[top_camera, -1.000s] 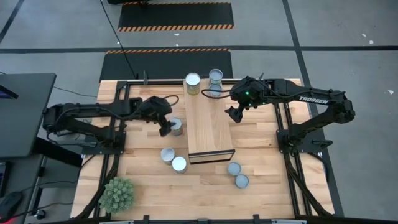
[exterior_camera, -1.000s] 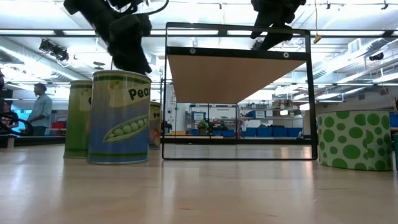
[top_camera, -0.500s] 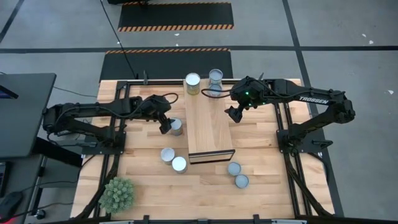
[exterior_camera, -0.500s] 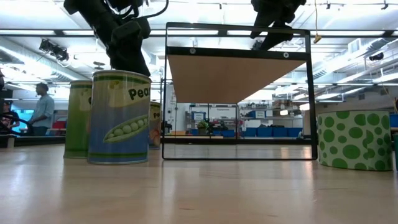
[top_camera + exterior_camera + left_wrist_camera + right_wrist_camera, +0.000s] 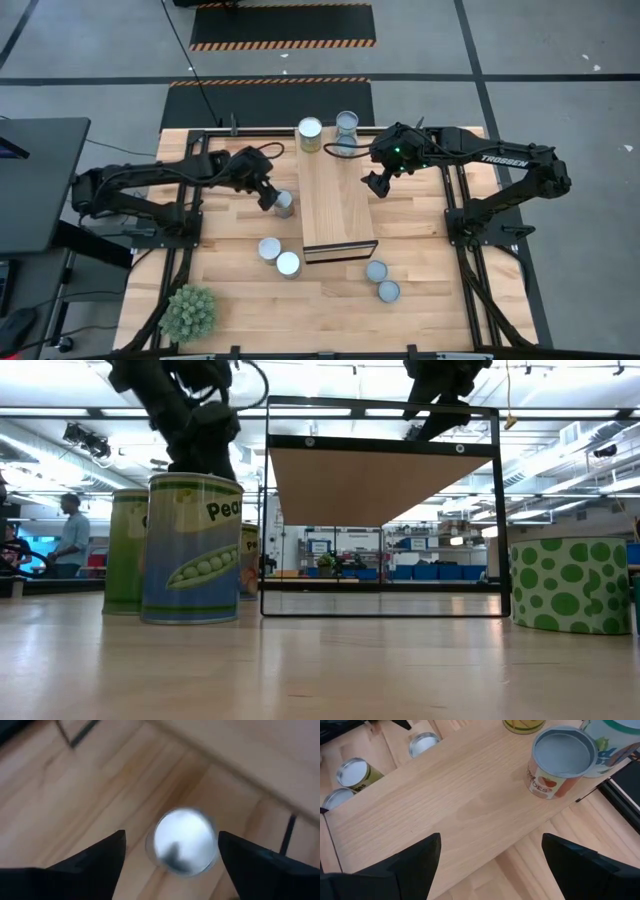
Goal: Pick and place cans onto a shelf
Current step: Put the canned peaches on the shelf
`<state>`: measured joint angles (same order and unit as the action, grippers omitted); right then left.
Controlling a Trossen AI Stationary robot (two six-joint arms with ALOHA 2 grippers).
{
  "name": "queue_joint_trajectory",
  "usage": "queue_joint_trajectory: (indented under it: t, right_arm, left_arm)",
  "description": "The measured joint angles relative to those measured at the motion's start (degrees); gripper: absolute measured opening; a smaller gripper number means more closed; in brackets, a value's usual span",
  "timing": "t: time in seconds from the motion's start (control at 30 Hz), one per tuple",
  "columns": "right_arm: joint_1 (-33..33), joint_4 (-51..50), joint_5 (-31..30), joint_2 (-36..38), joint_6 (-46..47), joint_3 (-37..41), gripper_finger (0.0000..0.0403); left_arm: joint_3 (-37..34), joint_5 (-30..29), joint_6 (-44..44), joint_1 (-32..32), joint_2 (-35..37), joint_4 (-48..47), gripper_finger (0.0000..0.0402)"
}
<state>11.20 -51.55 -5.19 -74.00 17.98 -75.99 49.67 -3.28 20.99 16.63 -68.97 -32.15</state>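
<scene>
The light-wood shelf (image 5: 338, 205) stands mid-table, also in the right wrist view (image 5: 470, 795). Three cans (image 5: 310, 134) (image 5: 346, 128) stand at its far end. One can (image 5: 285, 204) stands on the table against the shelf's left side. My left gripper (image 5: 268, 196) hovers over it, open, its fingers either side of the silvery top (image 5: 184, 847) without touching. Two cans (image 5: 269, 248) (image 5: 288, 263) stand near the shelf's near left corner, two more (image 5: 376, 271) (image 5: 388, 291) near its near right corner. My right gripper (image 5: 378, 183) is open and empty above the shelf's right edge.
A green spiky plant ball (image 5: 188, 312) sits at the table's near left corner. In the low view a pea-label can (image 5: 192, 548) and a green dotted can (image 5: 570, 585) stand close, with the shelf's dark frame (image 5: 380, 610) between them. A person (image 5: 70, 540) stands far behind.
My left gripper has moved a little toward the table's far edge, over the can beside the shelf's left side. The cans and the shelf have stayed in place.
</scene>
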Motion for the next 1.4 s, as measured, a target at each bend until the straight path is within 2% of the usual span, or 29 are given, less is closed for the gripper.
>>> queue_joint_trajectory:
  t: [0.13,0.2,0.6,0.77,0.83,1.13,1.3,1.4]
  right_arm:
    - [0.0,0.0,0.3,0.0,-0.1,0.0,0.0354]
    - [0.0,0.0,0.3,0.0,-0.1,0.0,0.0354]
    - [0.0,0.0,0.3,0.0,-0.4,0.0,0.0354]
    - [0.0,0.1,0.2,0.0,-0.1,0.0,0.0354]
    - [0.0,0.2,-0.4,0.0,0.0,0.0,0.0354]
    - [0.0,1.5,-1.2,0.0,0.5,0.0,0.0354]
    - [0.0,3.2,-1.3,0.0,0.6,0.0,0.0354]
    - [0.0,3.6,-1.4,0.0,0.6,0.0,0.0354]
  left_arm:
    - [0.0,-0.3,0.9,1.0,-2.8,-1.1,0.0380]
    - [0.0,-1.2,0.9,1.2,-4.1,-0.7,0.0394]
    - [0.0,2.7,-6.0,1.1,-3.2,-1.9,0.0386]
    - [0.0,6.6,-18.1,1.1,-2.8,-2.0,0.0387]
    - [0.0,6.8,-20.1,1.1,-2.8,-1.8,0.0387]
    - [0.0,6.2,-25.8,0.7,-3.0,0.6,0.0387]
    - [0.0,11.7,-26.0,-0.1,-4.0,1.2,0.0387]
    - [-0.1,9.5,-26.0,-0.6,-5.4,1.3,0.0387]
